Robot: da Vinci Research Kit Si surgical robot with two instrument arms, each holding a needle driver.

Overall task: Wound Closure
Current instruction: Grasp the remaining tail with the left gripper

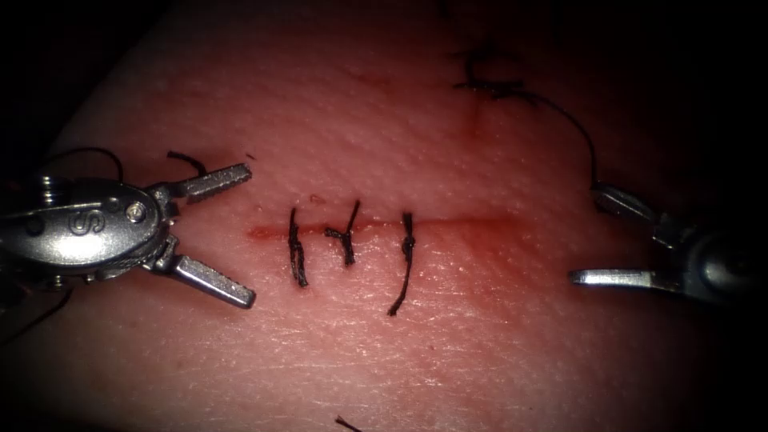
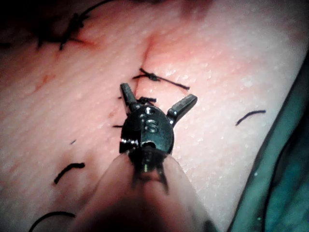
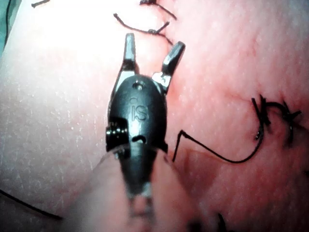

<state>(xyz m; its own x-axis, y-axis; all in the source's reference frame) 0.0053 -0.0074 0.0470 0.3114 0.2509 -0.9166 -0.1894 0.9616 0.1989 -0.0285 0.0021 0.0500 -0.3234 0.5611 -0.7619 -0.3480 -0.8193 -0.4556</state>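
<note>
The cut [image 1: 376, 230] runs sideways across the middle of the tissue [image 1: 400, 344] with three knotted stitches [image 1: 348, 234] across it, tails hanging toward 6 o'clock, and a thin line of red fluid [image 1: 264, 233] along the seam. Can't spot the needle anywhere. A loose thread [image 1: 576, 128] curls from a dark tangle of thread at about 1 o'clock down to the right tool's upper jaw; can't tell if it's actually touching. The left tool [image 1: 244, 236] sits at 9 o'clock, off the cut's left end, jaws spread wide, holding nothing. The right tool [image 1: 588, 236] is at 3 o'clock, jaws wide apart too, empty. Small cut ends of thread [image 2: 68, 171] lie scattered on the tissue.
</note>
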